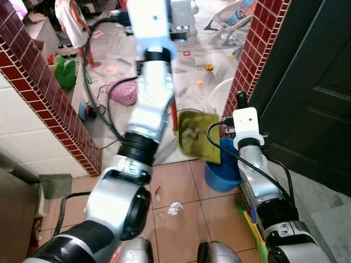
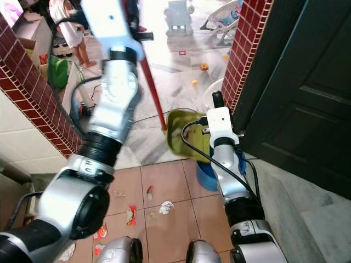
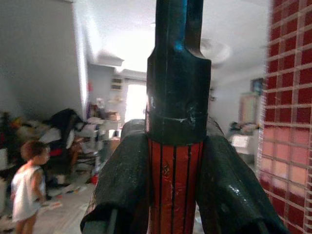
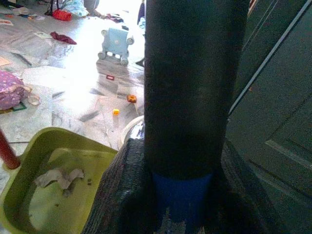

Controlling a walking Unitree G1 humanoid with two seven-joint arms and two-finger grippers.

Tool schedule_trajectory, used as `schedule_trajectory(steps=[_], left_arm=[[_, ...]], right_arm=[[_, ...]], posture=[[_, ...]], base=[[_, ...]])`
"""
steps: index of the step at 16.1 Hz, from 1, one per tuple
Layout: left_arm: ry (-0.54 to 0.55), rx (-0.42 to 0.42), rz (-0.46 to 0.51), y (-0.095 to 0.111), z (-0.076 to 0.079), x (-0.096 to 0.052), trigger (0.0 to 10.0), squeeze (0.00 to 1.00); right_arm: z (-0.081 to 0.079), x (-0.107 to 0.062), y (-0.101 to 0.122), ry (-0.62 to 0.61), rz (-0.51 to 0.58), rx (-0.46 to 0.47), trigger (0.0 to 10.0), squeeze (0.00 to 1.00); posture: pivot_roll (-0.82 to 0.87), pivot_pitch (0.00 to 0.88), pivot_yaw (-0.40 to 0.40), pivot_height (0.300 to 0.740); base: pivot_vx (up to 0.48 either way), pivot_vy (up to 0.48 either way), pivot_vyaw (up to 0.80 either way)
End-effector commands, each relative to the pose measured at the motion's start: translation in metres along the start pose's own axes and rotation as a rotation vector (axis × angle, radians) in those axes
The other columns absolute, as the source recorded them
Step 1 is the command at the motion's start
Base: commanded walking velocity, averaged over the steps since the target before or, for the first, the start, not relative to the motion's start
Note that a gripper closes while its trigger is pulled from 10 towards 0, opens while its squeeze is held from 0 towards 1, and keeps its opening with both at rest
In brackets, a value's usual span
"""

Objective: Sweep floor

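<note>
My left gripper (image 3: 175, 192) is raised high and shut on a yellow-green dustpan's red handle (image 2: 153, 93), which slants down to the pan's rim. My right gripper (image 1: 240, 104) is shut on the dark upright handle (image 4: 195, 87) of a broom. The pan hangs tilted just over a blue bucket (image 1: 222, 176) and holds a crumpled scrap of paper (image 4: 58, 178). A white paper ball (image 1: 175, 208) and red wrappers (image 2: 131, 215) lie on the brown tiles in front of me.
A brick wall (image 1: 49, 93) stands on my left, a brick pillar (image 1: 258, 49) and a dark door (image 1: 312, 93) on my right. Black cables and a pink bag (image 1: 125, 93) lie on the marble floor beyond. A person (image 1: 74, 24) stands at the far left.
</note>
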State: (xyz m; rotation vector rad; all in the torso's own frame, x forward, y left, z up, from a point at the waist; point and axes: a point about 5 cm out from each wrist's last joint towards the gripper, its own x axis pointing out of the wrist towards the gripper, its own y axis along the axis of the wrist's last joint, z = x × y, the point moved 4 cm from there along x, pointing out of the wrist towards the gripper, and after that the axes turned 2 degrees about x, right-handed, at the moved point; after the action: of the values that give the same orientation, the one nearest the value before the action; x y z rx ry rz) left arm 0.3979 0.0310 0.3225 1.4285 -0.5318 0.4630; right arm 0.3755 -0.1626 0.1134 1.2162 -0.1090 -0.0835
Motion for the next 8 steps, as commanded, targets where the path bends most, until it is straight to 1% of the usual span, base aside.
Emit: schedule_trajectory(steps=[1, 2, 4, 5, 6, 7, 8], left_arm=[[-0.064, -0.016, 0.090, 0.021, 0.025, 0.000, 10.0, 0.00], [-0.091, -0.017, 0.084, 0.016, 0.036, -0.005, 10.0, 0.00], [-0.135, -0.010, 0.062, 0.004, 0.051, -0.017, 10.0, 0.00], [-0.153, -0.010, 0.046, -0.003, 0.058, -0.025, 10.0, 0.00], [-0.167, -0.011, 0.039, -0.006, 0.063, -0.028, 10.0, 0.00], [-0.208, -0.018, 0.023, -0.011, 0.076, -0.038, 10.0, 0.00], [-0.221, -0.023, 0.016, -0.012, 0.080, -0.040, 10.0, 0.00]], right_arm=[[0.003, 0.000, 0.012, -0.013, 0.051, -0.026, 10.0, 0.00], [0.003, 0.000, 0.012, -0.014, 0.051, -0.026, 10.0, 0.00], [0.004, -0.001, 0.011, -0.018, 0.052, -0.028, 10.0, 0.00], [0.004, -0.002, 0.011, -0.021, 0.052, -0.029, 10.0, 0.00], [0.005, -0.002, 0.011, -0.022, 0.051, -0.029, 10.0, 0.00], [0.006, -0.003, 0.011, -0.028, 0.053, -0.028, 10.0, 0.00], [0.005, -0.002, 0.011, -0.029, 0.053, -0.028, 10.0, 0.00]], posture=[[-0.08, 0.052, 0.040, 0.740], [-0.08, 0.053, 0.041, 0.740], [-0.08, 0.054, 0.048, 0.740], [-0.09, 0.054, 0.050, 0.740], [-0.09, 0.055, 0.052, 0.740], [-0.09, 0.054, 0.057, 0.740], [-0.09, 0.053, 0.062, 0.740]], base=[[0.000, 0.000, 0.00], [0.000, 0.000, 0.00], [0.000, 0.000, 0.00], [0.000, 0.000, 0.00], [0.000, 0.000, 0.00], [0.000, 0.000, 0.00], [0.000, 0.000, 0.00]])
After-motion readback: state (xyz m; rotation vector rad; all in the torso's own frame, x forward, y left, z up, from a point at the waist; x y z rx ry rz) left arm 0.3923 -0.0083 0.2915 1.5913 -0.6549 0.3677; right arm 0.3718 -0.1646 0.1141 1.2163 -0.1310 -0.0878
